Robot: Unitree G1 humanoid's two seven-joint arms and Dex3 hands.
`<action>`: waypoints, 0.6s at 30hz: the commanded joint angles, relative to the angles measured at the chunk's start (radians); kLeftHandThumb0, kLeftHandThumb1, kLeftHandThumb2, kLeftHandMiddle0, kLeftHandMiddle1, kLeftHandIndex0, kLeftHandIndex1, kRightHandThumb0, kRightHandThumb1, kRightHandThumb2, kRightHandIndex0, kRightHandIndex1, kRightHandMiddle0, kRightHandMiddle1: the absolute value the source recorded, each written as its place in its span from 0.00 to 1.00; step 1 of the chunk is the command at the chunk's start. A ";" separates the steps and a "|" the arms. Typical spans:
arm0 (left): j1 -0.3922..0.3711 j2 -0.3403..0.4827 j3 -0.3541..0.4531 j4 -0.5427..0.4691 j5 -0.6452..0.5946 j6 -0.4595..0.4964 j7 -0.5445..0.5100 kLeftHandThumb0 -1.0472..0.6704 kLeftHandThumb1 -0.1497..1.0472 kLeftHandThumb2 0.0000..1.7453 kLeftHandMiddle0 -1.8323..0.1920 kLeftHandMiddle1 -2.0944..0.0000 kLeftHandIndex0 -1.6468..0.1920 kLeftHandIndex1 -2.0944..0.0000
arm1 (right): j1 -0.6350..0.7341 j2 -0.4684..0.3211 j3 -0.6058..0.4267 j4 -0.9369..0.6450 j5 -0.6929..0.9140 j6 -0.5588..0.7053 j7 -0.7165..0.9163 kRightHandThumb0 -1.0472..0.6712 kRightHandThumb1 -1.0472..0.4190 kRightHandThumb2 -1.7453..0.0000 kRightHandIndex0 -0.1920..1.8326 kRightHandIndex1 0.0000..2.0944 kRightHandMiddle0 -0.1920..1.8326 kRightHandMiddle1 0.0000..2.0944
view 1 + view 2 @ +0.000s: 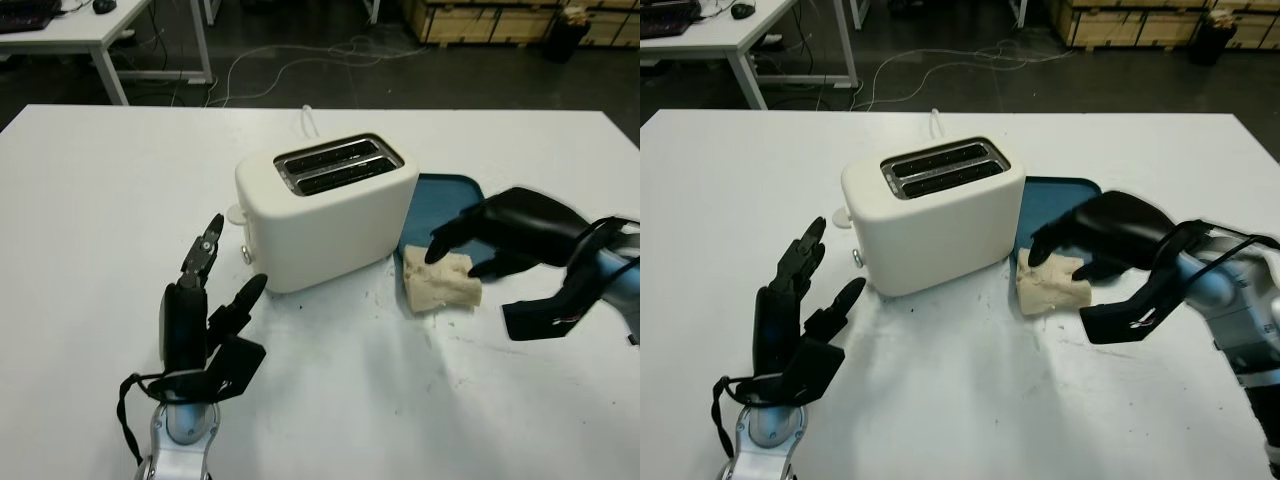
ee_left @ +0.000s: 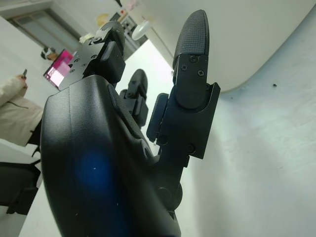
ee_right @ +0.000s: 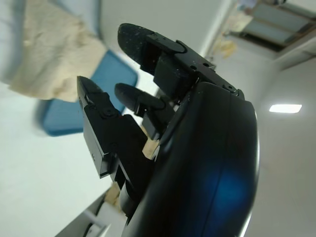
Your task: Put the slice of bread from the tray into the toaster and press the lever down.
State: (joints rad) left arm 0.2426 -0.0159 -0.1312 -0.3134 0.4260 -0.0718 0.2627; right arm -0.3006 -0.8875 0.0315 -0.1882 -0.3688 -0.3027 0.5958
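Bread (image 1: 441, 281) lies under my right robot hand (image 1: 480, 238), half off the tray (image 1: 450, 192) onto the counter (image 1: 330, 400); my fingers do not grip it. It looks light, soft, crumbly: pinch its edges gently. My left robot hand (image 1: 210, 300) is open beside the toaster (image 1: 325, 208).

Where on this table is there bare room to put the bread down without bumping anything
Bare table lies left of the toaster, beyond the open left robot hand. Another bare patch sits at the near edge between both arms. It is crowded right of the toaster, where the bread, blue tray and right robot hand bunch together.
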 commanded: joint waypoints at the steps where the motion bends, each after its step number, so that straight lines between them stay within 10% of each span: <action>1: -0.011 -0.001 -0.003 0.004 0.004 0.000 -0.001 0.25 0.89 0.15 0.69 1.00 0.71 1.00 | -0.004 -0.025 -0.031 -0.042 0.030 -0.006 0.021 0.65 0.30 1.00 0.58 0.23 0.66 0.06; 10: -0.011 -0.004 -0.006 0.011 0.004 -0.008 0.007 0.25 0.89 0.15 0.69 1.00 0.72 1.00 | -0.044 -0.038 -0.068 -0.017 0.011 -0.039 0.007 0.63 0.33 1.00 0.61 0.13 0.64 0.00; 18: 0.000 -0.005 -0.003 0.004 -0.001 -0.005 0.006 0.24 0.89 0.16 0.69 1.00 0.72 1.00 | 0.001 -0.025 -0.034 0.252 -0.245 -0.291 -0.336 0.62 0.40 1.00 0.59 0.03 0.59 0.00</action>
State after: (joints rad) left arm 0.2376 -0.0186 -0.1341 -0.3127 0.4258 -0.0717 0.2637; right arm -0.3133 -0.9147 -0.0157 0.0211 -0.5774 -0.5485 0.3151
